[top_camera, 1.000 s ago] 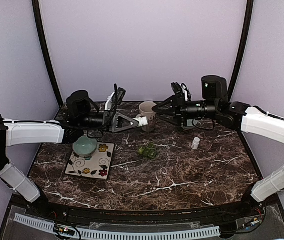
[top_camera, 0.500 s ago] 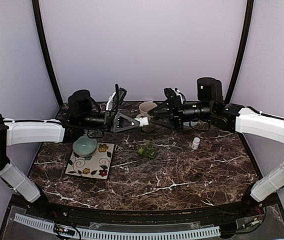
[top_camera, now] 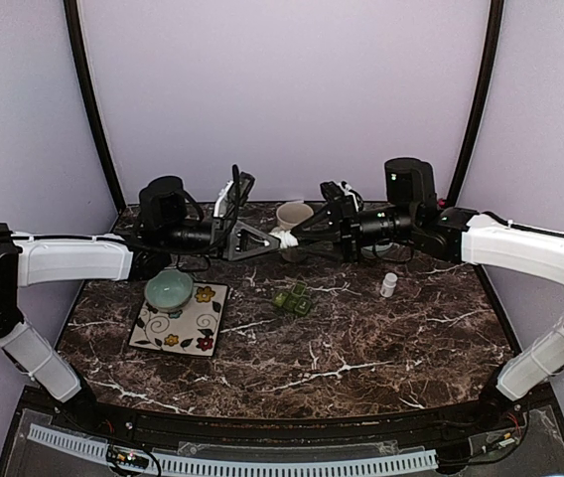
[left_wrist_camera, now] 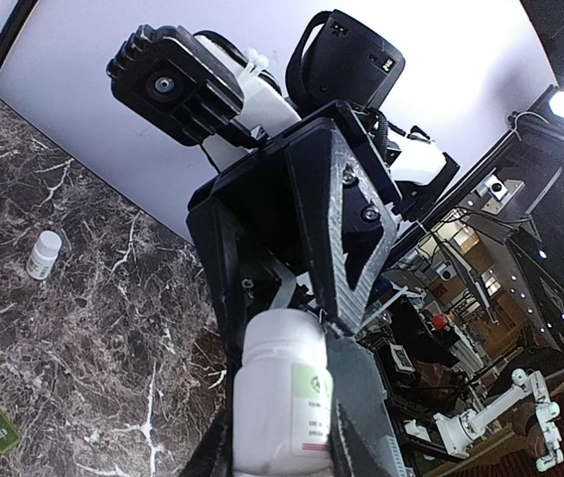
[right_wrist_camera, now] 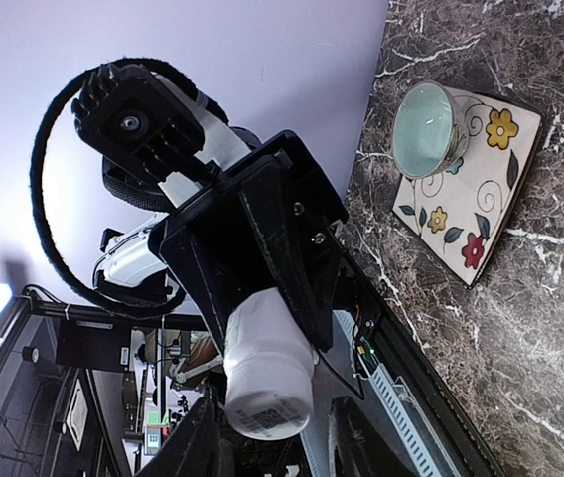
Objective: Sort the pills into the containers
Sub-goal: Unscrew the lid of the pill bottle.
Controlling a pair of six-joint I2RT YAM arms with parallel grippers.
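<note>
I hold the white plastic pill bottle (left_wrist_camera: 282,393) level in the air over the near half of the tabletop (top_camera: 361,348), its ribbed cap (right_wrist_camera: 267,402) facing the right gripper (top_camera: 309,231), I judge for unscrewing. The left gripper (top_camera: 276,238) is clamped on the bottle's body. The right gripper's jaws flank the cap, though I cannot tell whether they bite, and the dark green three-compartment plastic pill box (top_camera: 292,298) sits below, near the tabletop's middle.
</note>
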